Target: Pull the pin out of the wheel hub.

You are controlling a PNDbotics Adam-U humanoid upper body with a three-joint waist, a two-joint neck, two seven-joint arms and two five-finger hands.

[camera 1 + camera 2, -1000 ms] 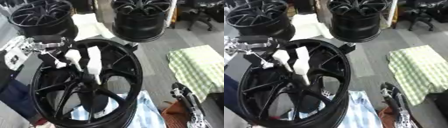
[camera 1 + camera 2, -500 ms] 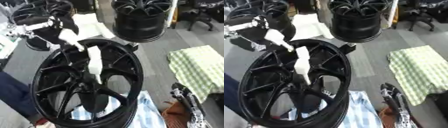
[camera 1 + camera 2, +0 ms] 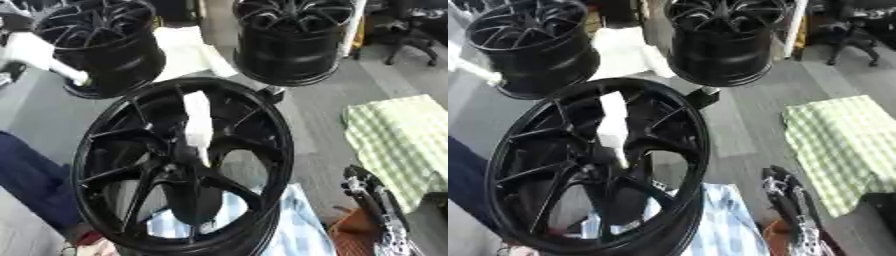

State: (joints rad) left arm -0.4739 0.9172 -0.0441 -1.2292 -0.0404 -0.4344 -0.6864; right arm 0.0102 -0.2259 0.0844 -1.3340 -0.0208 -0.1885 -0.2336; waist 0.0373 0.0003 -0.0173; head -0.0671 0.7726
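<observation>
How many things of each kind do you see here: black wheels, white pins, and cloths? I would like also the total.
Black wheels: 3 (near, far left, far right)
White pins: 2 (in hub, upper left)
Cloths: 2 (checked green, blue-white)
Total: 7

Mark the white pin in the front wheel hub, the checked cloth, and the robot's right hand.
white pin (image 3: 197,125), left eye view, middle of its body.
front wheel (image 3: 96,130), left eye view, left rim.
checked cloth (image 3: 398,140), left eye view, centre of fabric.
right hand (image 3: 785,197), right eye view, dark fingers.
</observation>
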